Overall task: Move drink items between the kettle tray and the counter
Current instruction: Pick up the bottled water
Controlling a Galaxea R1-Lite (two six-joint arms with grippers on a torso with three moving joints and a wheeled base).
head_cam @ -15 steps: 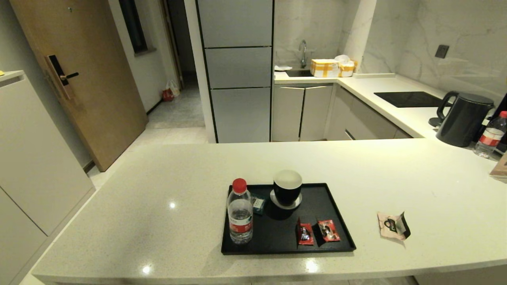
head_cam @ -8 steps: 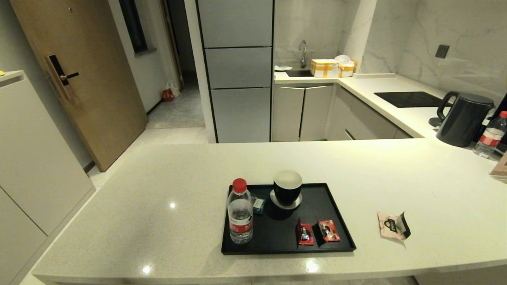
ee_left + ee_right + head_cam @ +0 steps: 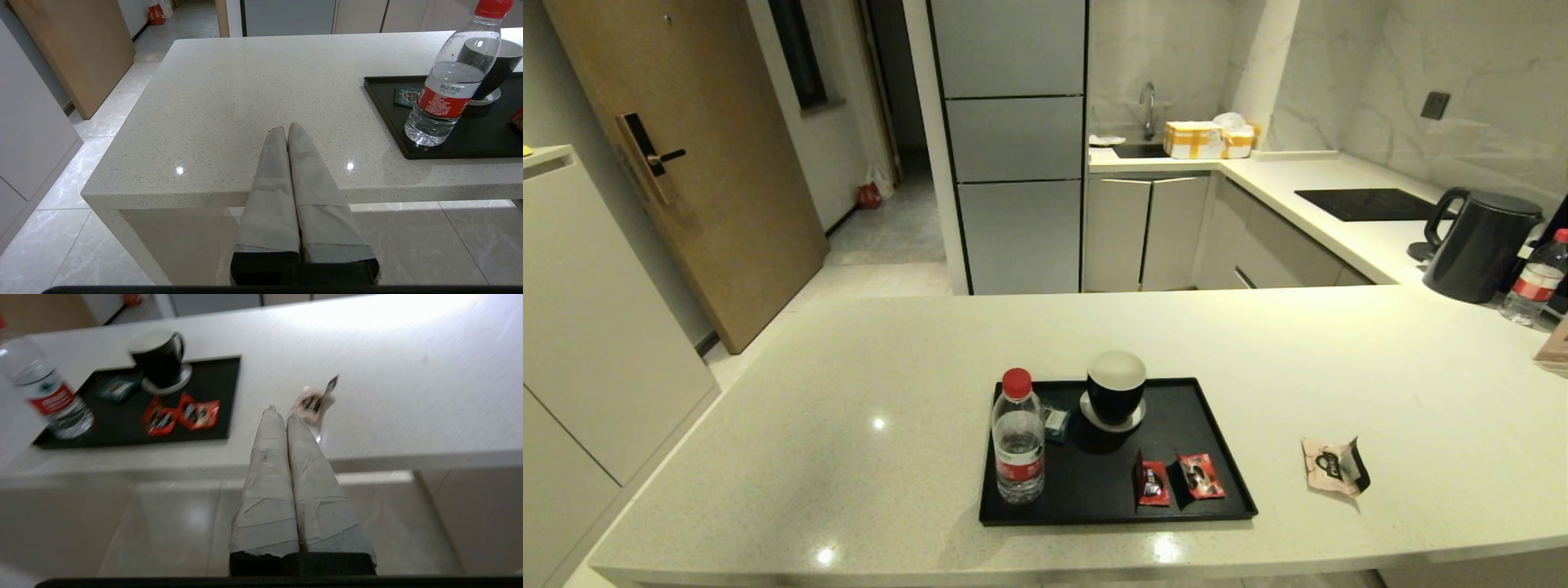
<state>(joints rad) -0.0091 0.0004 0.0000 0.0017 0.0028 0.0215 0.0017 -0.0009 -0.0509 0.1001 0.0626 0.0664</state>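
Observation:
A clear water bottle [image 3: 1018, 441] with red cap and red label stands upright in the near left corner of the black kettle tray [image 3: 1217, 457]. The bottle [image 3: 453, 81] also shows in the left wrist view. The pale beige sachet [image 3: 1331, 465] lies on the off-white counter [image 3: 849, 425], to the right of the tray. My left gripper [image 3: 284, 130] is shut and empty, held before the counter's front edge, left of the tray [image 3: 392, 122]. My right gripper [image 3: 281, 415] is shut and empty, its tips well short of the sachet [image 3: 312, 401] and high above the counter. Neither arm shows in the head view.
On the tray stand a black cup [image 3: 1116, 388] on a saucer, two red sachets [image 3: 1180, 478] and a small dark packet [image 3: 1055, 421]. At the far right are a black kettle [image 3: 1478, 245], another bottle [image 3: 1534, 279] and a black hob [image 3: 1364, 204].

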